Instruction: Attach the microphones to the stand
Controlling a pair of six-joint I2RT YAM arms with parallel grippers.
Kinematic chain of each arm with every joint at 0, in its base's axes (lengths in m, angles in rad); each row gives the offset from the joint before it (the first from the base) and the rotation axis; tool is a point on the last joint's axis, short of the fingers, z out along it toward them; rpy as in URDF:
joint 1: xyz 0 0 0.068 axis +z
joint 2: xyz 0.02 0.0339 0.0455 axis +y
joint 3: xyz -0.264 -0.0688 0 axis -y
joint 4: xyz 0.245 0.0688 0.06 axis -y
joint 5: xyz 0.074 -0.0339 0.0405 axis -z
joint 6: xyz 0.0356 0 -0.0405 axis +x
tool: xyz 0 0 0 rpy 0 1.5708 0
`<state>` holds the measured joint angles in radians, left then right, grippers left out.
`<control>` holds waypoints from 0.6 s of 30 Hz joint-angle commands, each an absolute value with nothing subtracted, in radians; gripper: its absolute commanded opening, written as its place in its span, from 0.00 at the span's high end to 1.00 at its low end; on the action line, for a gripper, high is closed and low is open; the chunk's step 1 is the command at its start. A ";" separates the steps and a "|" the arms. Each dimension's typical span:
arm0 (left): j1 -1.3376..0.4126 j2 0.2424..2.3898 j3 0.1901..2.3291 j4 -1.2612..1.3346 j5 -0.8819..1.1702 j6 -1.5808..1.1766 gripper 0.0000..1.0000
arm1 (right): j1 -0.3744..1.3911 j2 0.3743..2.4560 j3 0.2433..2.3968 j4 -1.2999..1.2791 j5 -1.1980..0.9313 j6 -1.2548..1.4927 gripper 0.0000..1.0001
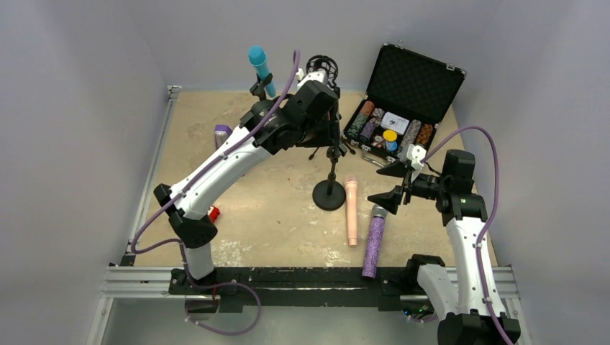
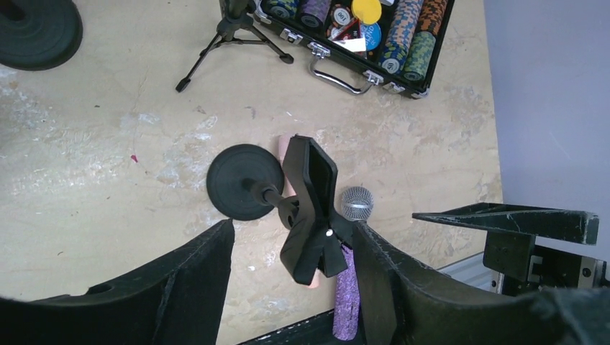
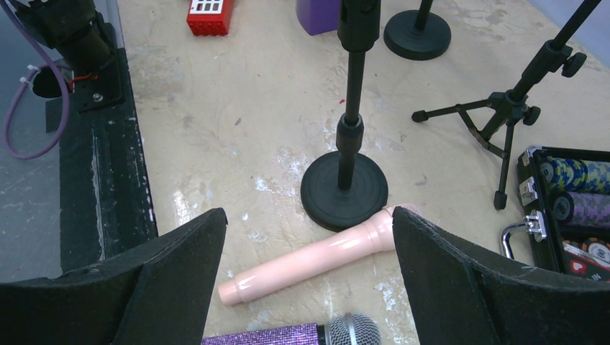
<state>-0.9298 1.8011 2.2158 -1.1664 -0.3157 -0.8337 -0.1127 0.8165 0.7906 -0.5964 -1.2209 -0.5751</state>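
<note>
Closest to the arms, the glittery purple microphone with a grey mesh head point(image 1: 373, 244) is lying on the sandy table point(image 1: 200, 146), its tail end reaching the black front rail. Just beside it, the pale peach-pink microphone point(image 1: 352, 212) is lying flat, with one end right by the round base of the short black stand point(image 1: 330, 194). The right gripper point(image 1: 389, 185) is hanging over both, its jaws wide apart and holding nothing.

Higher up, the left gripper point(image 2: 293, 228) is sitting around the stand's black clip point(image 2: 311, 176). It has one jaw on each side, apart and not squeezing yet.

If that gripper is pushing the clip sideways, the stand may tip over. The two microphones are lying very close together, so the right gripper may bump one while grabbing the other. Round things roll, too.

At the back, the turquoise-blue microphone point(image 1: 261, 68) is already standing in another holder. Far right, the open black case point(image 1: 417, 79) is holding colourful poker chips point(image 1: 388, 133). Their marks are too small to read.
</note>
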 commanded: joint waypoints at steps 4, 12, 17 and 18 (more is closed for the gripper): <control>-0.945 1.892 2.350 -1.197 -0.330 -0.784 0.36 | -0.118 0.803 0.807 -0.571 -1.213 -0.563 0.11; -0.945 1.946 2.365 -1.195 -0.387 -0.705 0.52 | -0.118 0.803 0.802 -0.569 -1.209 -0.565 0.11; -0.945 1.933 2.341 -1.188 -0.435 -0.548 0.78 | -0.118 0.804 0.801 -0.568 -1.204 -0.566 0.11; -0.944 1.922 2.331 -1.186 -0.430 -0.502 0.85 | -0.118 0.805 0.801 -0.568 -1.203 -0.566 0.11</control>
